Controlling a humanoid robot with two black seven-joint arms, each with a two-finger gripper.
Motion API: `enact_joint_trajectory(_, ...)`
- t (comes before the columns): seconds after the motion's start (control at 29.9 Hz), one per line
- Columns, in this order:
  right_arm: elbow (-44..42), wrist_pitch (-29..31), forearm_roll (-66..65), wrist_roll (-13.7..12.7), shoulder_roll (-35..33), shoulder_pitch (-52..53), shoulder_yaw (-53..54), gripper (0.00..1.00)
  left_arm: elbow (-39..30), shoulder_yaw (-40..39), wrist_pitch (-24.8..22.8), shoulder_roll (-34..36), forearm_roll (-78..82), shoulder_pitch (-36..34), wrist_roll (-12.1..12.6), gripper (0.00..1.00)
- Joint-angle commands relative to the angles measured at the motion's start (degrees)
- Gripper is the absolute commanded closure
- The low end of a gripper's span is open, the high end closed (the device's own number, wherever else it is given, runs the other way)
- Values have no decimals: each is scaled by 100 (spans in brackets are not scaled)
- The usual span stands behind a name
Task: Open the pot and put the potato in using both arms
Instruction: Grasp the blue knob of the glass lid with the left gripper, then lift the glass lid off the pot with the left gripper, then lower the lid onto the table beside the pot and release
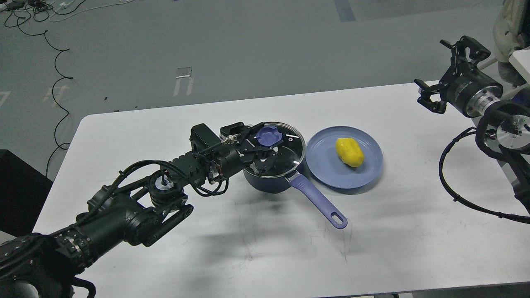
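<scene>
White table [248, 256]: left fingers [265, 145] clamped around lid knob [268, 135]; right fingers [449, 70] spread, empty, far from potato [350, 152].

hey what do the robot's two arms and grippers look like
Both arms are black with loose black cables looping alongside. The left gripper is black with skeletal two-finger linkages. The right gripper sits on a black cylinder with white lettering, behind it a bare silver metal ring.

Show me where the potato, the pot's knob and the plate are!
potato [350, 152]: head view, middle of its yellow body.
knob [268, 135]: head view, its purple top.
plate [327, 165]: head view, bare left part.
</scene>
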Motion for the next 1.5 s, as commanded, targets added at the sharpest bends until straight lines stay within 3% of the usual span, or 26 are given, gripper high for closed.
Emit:
enact_joint_trajectory(0.0, 0, -7, -7, 7, 0, 3, -8, 0, 0, -8, -16, 20, 1, -18, -1, 43)
enact_joint_trajectory(0.4, 0, -7, -7, 7, 0, -6, -34, 0, -448, -17, -7, 292, -335, -80, -89, 46)
enact_joint_trajectory(0.53, 8, -7, -7, 16, 8, -6, -34, 0, -957, -26, -24, 722, -667, -220, -89, 46)
enact_joint_trajectory(0.77, 17, -7, -7, 16, 26, -6, -43, 0, -923, -26, 151, 1671, -854, -510, -63, 46)
enact_joint_trajectory(1.07, 8, -7, -7, 34, 52, -6, -52, 0, -870, 256, 933, 2780, -845, 262, -98, 49)
enact_joint_trajectory(1.37, 26, -7, -7, 34, 9, -6, -69, 0, -168, 256, 1399, 2666, -915, 1036, -98, 49)
enact_joint_trajectory(1.47, 26, -7, -7, 34, -9, -15, -69, 0, 166, 291, 1466, 2412, -950, 1089, -220, 48)
